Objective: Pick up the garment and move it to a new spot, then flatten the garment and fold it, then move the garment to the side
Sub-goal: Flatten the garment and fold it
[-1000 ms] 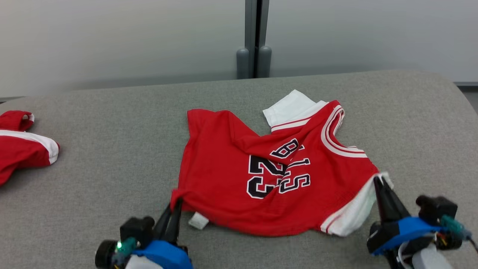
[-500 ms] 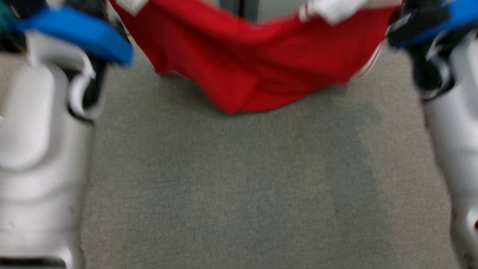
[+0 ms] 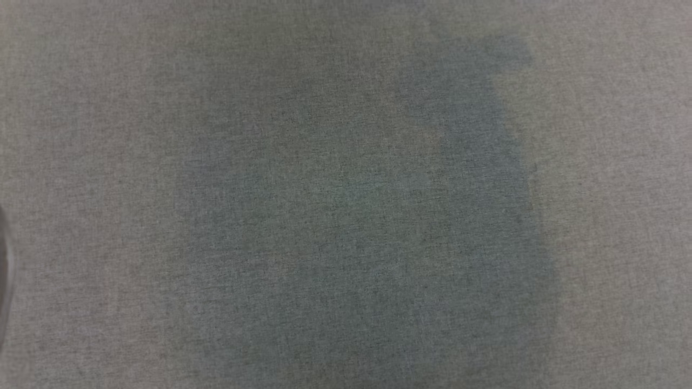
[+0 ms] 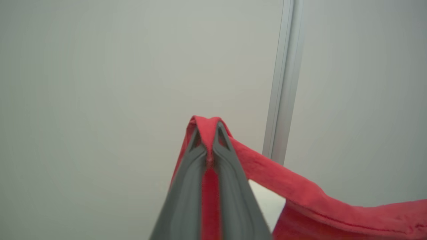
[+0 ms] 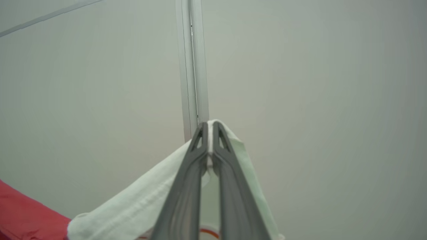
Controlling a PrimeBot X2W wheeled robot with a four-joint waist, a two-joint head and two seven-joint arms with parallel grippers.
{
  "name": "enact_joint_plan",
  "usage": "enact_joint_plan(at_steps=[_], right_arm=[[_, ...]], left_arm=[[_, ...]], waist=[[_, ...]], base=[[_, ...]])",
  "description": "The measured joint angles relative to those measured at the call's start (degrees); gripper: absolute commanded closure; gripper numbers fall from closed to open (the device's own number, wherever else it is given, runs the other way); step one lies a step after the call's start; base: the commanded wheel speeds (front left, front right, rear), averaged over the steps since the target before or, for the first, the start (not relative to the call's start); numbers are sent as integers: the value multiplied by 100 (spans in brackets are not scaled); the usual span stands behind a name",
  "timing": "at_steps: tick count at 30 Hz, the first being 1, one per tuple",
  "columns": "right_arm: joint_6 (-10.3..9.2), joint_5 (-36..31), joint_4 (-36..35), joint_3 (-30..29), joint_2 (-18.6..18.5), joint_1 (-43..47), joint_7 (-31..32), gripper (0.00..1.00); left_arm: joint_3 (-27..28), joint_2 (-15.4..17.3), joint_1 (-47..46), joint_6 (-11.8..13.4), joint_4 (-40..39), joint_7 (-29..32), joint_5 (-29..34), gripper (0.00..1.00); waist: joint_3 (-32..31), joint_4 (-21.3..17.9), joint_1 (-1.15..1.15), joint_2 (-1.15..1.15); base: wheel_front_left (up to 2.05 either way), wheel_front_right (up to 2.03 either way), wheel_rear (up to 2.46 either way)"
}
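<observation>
The left gripper (image 4: 207,130) has its two fingers pressed together on a red fold of the garment (image 4: 310,203); the cloth stretches off to the right of that view, held up in front of a pale wall (image 4: 100,66) with an upright strip (image 4: 283,83); the right gripper (image 5: 209,128) is clamped on the garment's white edge, which droops to the lower left toward red fabric; the head view shows a grey cloth surface (image 3: 81,162) with a dim patch (image 3: 351,216), perhaps a shadow.
</observation>
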Motion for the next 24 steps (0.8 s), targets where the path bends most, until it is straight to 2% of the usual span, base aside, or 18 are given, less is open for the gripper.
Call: enact_joint_plan(at_steps=[4, 9, 14, 20, 24], right_arm=[[0, -30, 274, 270, -10, -258, -88, 100], [0, 210, 378, 698, 24, -57, -142, 100], [7, 590, 42, 1291, 45, 1093, -192, 100], [7, 1296, -990, 1384, -36, 2805, -211, 100], [5, 1651, -1684, 1356, -268, 4091, -215, 100]], left_arm=[[-245, -43, -393, -3, 523, -191, 47, 100], [-531, -89, -333, -13, 922, -500, -165, 100], [-856, -126, 659, -14, 1043, -1039, -547, 100], [-1151, -53, 2284, -32, 798, -1334, -861, 100], [-960, -21, 3410, -33, 244, -1371, -999, 100]], waist=[[-17, -14, -2, -3], [78, -30, -1, -2], [55, 12, -1, -2], [-113, -33, 0, -2], [-318, 0, -1, -3]], base=[[0, 0, 0], [0, 0, 0], [0, 0, 0], [0, 0, 0], [0, 0, 0]])
